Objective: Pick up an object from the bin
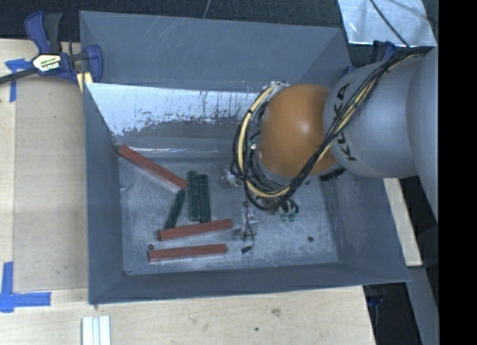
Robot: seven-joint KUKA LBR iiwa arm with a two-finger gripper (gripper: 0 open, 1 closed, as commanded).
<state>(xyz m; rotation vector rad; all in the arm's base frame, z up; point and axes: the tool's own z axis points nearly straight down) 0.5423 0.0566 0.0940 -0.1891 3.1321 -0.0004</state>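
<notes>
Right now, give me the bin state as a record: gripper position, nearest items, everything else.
gripper: low over the floor of the grey bin, right of centre
nearest: middle red-brown stick, its right end beside the gripper
next: lower red-brown stick, lying roughly parallel below it
others: slanted red-brown stick upper left; dark green bars at centre; thin green stick left of them
held: nothing visible

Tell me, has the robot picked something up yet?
Not yet. Done: the arm is down inside the bin. In hand: its gripper sits by the right ends of two red sticks lying near the front; I can't see anything held. The third red stick and the green sticks lie flat on the floor too. Left: grab one thing and lift it out.
</notes>
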